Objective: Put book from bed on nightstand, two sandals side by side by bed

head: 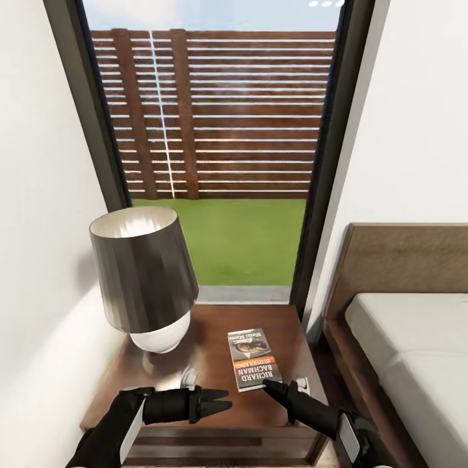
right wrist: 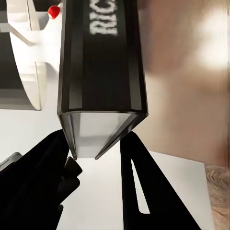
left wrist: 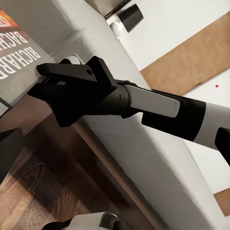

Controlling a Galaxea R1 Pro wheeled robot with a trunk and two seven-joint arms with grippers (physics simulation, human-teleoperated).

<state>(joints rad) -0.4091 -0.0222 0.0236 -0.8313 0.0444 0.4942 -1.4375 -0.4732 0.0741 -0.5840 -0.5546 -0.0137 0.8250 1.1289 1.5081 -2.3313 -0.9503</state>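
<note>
Where the nightstand (head: 214,383) stands, one book (head: 253,359), one lamp (head: 146,279).

The book (head: 253,359), a thick one with a dark grey cover, an orange band and white lettering reading "RICHARD BACHMAN", is held in the right gripper, cover up, above the glossy dark brown top of the nightstand (head: 214,416). It is held toward the side of the nightstand nearest the bed (head: 409,338). The bed has a brown wooden headboard and a plain off-white mattress.

book (head: 254,359) cover reads "richard bachman" (white lettering).
</note>
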